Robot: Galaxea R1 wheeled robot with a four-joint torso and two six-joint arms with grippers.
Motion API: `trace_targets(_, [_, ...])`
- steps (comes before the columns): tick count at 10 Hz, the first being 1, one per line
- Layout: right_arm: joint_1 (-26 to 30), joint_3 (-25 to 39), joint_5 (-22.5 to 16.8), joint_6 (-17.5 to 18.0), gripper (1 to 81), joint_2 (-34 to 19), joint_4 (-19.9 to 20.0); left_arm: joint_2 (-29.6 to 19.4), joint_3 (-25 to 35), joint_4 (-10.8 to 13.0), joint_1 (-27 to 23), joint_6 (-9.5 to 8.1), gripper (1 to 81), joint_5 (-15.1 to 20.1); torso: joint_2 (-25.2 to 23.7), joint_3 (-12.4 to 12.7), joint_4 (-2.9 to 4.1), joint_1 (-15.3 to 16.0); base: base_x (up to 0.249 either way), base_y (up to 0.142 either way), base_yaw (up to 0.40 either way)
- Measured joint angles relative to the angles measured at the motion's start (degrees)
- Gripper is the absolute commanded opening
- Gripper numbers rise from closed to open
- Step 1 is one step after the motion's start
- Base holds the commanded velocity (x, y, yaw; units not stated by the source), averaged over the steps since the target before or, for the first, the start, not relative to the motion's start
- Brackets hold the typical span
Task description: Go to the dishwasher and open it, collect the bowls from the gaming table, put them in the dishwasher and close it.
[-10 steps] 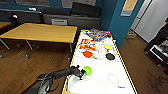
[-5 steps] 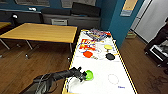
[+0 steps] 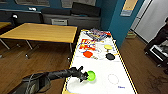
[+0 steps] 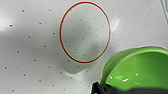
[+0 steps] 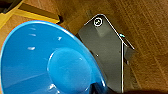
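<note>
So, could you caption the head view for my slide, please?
Left gripper at a green bowl on the white gaming table.

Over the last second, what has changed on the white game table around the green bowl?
The green bowl has moved a little. The left gripper stays at the rim of the lime green round bowl on the glossy white air hockey table; both shifted slightly to the near right. The orange-red bowl, pale yellow bowl and black bowl lie as before.
</note>
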Motion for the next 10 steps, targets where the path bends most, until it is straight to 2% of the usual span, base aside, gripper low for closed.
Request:
trace_targets(3, [-0.2,0.0,0.0,0.0,1.0,0.0,0.0,-6.3,19.5,5.7,-2.0,3.64,1.0,0.9,0.0,0.0,0.00,0.0,0.000,0.000,0.000])
trace_targets(5, [-0.3,-0.1,0.0,0.0,1.0,-0.4,-0.1,-13.2,34.6,9.1,-3.8,6.36,1.0,3.7,0.0,0.0,0.00,0.0,0.000,0.000,0.000])
trace_targets(7, [-0.3,-0.1,0.0,0.0,1.0,-0.9,-0.1,-21.3,48.4,11.1,-5.8,9.09,1.0,5.6,0.0,0.0,0.00,0.0,0.000,0.000,0.000])
trace_targets(8, [-0.3,-0.1,0.0,0.0,1.0,-0.8,-0.1,-26.8,53.5,12.1,-5.9,10.70,1.0,6.2,0.0,0.0,0.00,0.0,0.000,0.000,0.000])
trace_targets(10, [-0.3,-0.1,0.0,0.0,1.0,-0.8,-0.1,-37.7,59.3,13.9,-1.3,14.69,1.0,8.3,0.0,0.0,0.00,0.0,0.000,0.000,0.000])
